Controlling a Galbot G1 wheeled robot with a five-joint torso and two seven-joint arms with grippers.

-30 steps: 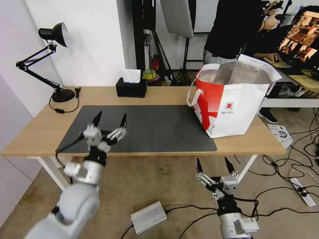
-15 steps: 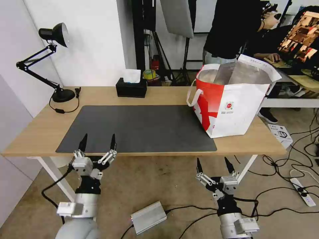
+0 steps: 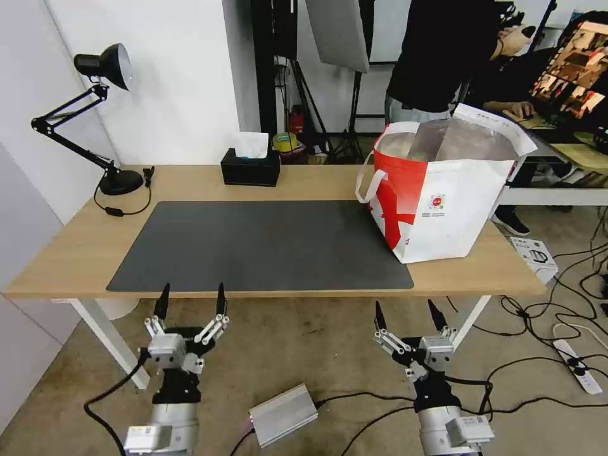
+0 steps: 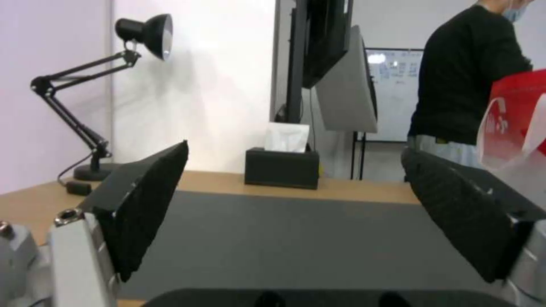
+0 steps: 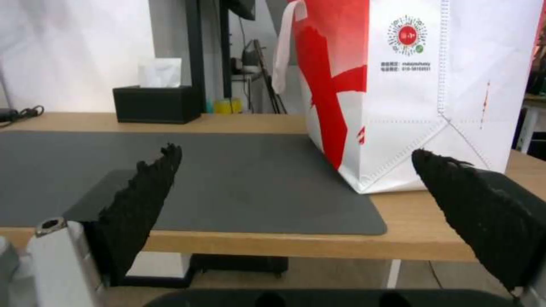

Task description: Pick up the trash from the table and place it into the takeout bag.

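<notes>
Worktop [image 3: 76, 253]: long light-wood top on white slanted legs, spanning the centre of the head view; the dark grey mat [image 3: 266, 244] covers most of its middle and carries nothing.

Takeout bag [image 3: 443, 196]: stands upright at the right end of the worktop, mouth open, foil lining showing, one corner resting on the mat edge. The right wrist view shows it close ahead, red panel and round logo facing the camera.

Trash: no bowl or cup lies on the mat or on the bare wood. The pieces are presumably inside the bag, though its contents cannot be made out from these angles.

Tissue box [image 3: 251, 166]: black, white tissue raised, at the far edge of the worktop, upper centre of the frame. Not part of the task.

Desk lamp [image 3: 101, 114]: black, at the upper left, base on the far-left corner of the worktop.

Left hand [image 3: 190, 301]: released, fingers spread, nothing between them. A second ago it stood over the near-left part of the mat; it has since dropped back below the front edge of the worktop, lower left of the frame.

Right hand [image 3: 405, 315]: released and empty, parked below the front edge at lower right, unmoved.

Judgement: both arms withdrawn with the worktop cleared suggests the task is finished, or very nearly.
</notes>
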